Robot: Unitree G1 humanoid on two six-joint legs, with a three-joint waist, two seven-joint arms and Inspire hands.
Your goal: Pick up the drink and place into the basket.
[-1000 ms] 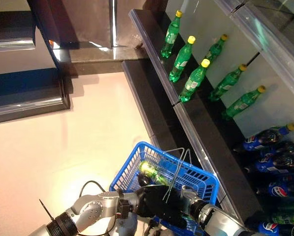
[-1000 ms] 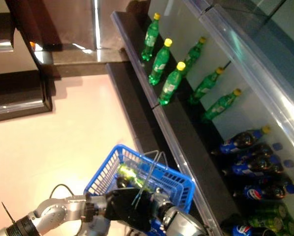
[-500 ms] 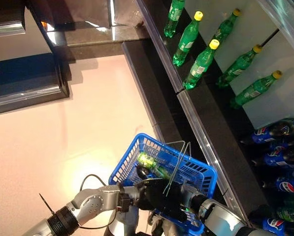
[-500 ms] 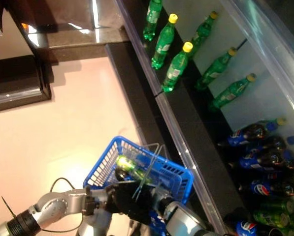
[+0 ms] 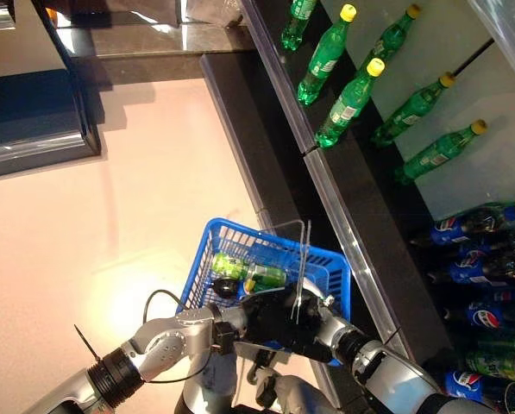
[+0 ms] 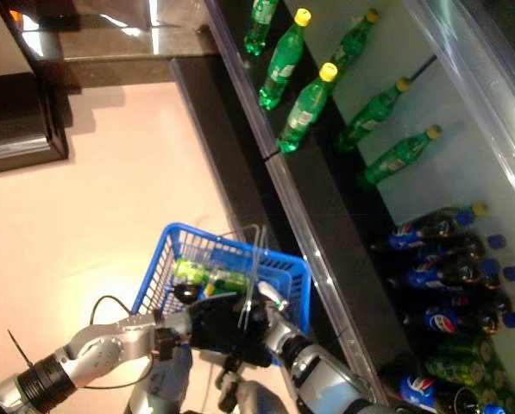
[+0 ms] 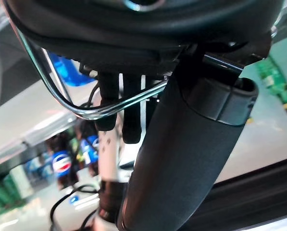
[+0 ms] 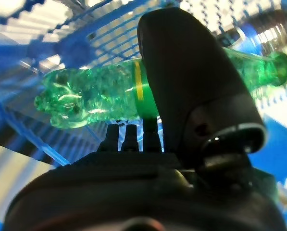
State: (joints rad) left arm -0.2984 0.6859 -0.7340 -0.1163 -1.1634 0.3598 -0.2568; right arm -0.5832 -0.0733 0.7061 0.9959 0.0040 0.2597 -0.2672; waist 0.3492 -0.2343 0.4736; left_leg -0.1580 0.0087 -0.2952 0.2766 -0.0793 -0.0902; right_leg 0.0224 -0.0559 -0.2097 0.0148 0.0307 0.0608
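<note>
Drink [image 8: 100, 94] in basket [image 5: 326, 272], beneath right hand [image 8: 196, 91]

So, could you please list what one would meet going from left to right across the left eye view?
Left arm → blue basket with a green bottle lying in it → wire handles → dark shelf edge → cola bottles on the shelf at the far right.
</note>
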